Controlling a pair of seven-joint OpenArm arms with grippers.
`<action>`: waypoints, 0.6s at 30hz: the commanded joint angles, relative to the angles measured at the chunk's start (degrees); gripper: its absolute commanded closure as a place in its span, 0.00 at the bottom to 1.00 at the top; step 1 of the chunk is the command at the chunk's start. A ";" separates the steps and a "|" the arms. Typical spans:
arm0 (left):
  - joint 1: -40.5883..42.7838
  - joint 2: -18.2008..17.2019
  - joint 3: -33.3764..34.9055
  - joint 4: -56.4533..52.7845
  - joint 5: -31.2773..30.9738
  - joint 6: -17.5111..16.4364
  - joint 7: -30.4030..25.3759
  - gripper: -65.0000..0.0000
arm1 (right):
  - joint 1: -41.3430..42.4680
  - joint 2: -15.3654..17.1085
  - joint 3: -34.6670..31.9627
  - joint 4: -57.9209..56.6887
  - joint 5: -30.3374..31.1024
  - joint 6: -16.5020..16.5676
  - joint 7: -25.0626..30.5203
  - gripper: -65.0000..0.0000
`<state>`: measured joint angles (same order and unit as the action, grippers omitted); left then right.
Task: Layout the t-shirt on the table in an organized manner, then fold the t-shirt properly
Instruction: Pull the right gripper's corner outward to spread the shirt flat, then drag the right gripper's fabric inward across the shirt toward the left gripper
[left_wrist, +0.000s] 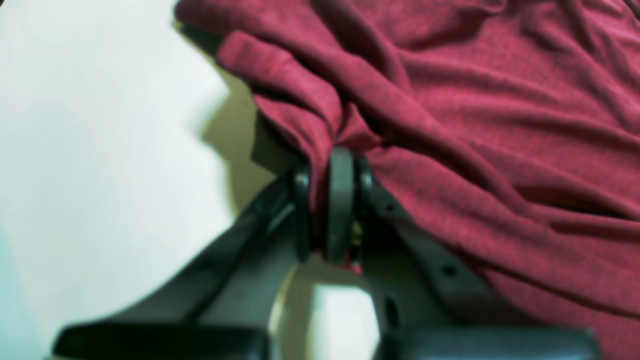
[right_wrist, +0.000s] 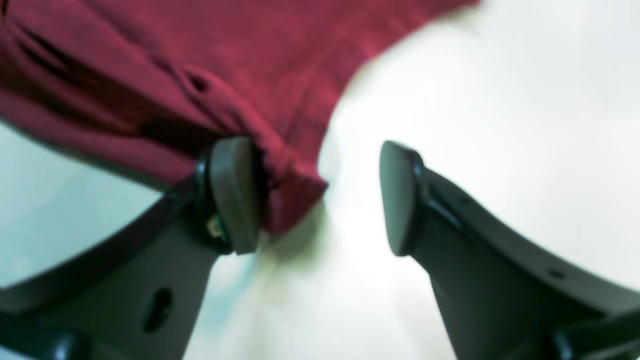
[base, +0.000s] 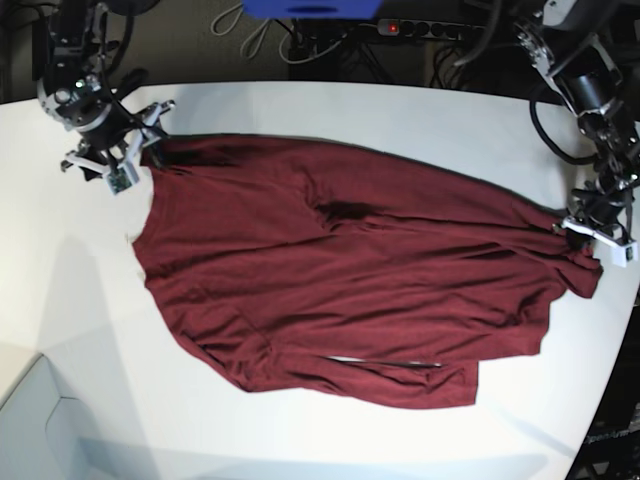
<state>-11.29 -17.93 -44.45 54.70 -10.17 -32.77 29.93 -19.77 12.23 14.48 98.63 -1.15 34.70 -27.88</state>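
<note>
T-shirt (base: 350, 290) spread across table (base: 330, 110), maroon, wrinkled, lying diagonally from far corner near one arm toward opposite edge. L gripper (left_wrist: 332, 200) clamped tight on bunched fabric fold at shirt edge; cloth pinched btw pads. R gripper (right_wrist: 320, 197) jaws wide apart, nothing gripped; one pad (right_wrist: 235, 195) touching shirt corner, other over bare tabletop. Wrist views blurry.
</note>
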 joint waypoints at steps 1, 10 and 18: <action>-0.97 -1.10 -0.17 1.17 -0.86 -0.15 -1.14 0.97 | 0.21 0.39 0.25 1.28 0.75 0.07 1.11 0.43; -0.18 -1.10 -0.08 1.17 -0.77 -0.15 -1.05 0.97 | 0.47 -2.78 -3.89 12.10 1.02 0.25 1.11 0.43; -0.18 -1.10 -0.17 1.17 -0.77 -0.15 -1.05 0.97 | 4.17 -5.86 -13.56 14.03 0.75 2.71 0.58 0.43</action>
<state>-10.46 -17.89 -44.47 54.74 -10.17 -32.77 29.93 -15.79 6.13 0.84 111.77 -0.89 37.47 -28.32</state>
